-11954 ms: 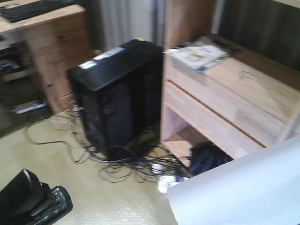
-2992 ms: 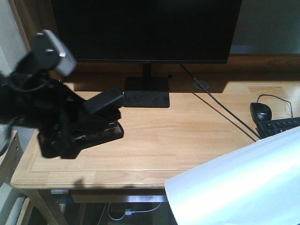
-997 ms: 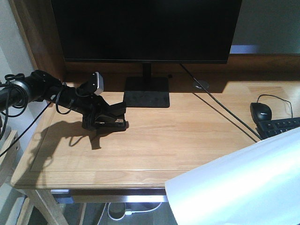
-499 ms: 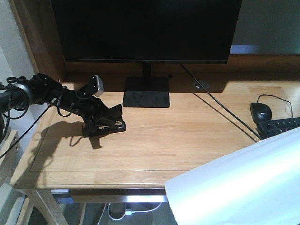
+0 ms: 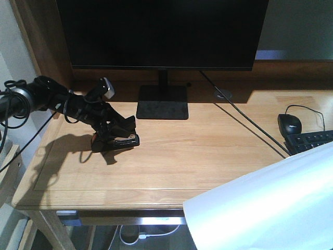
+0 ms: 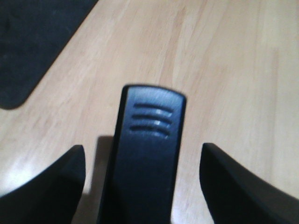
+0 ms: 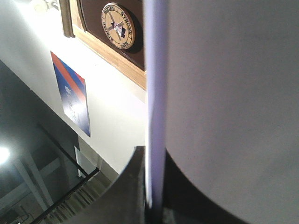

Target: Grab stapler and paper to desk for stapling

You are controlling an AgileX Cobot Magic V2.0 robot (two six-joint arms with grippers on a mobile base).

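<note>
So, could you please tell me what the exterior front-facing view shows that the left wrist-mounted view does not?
Only the front view shows the monitor, the mouse, the keyboard and the paper, raised at lower right. Only the wrist view shows the three grooves on the stapler top, and bare wood between it and each finger of the left end effector. Both show the stapler lying on the desk.

black stapler (image 5: 123,140) with orange-red end, white paper (image 5: 265,208), light wood-grain desk (image 5: 197,156), black monitor (image 5: 161,31)
</note>
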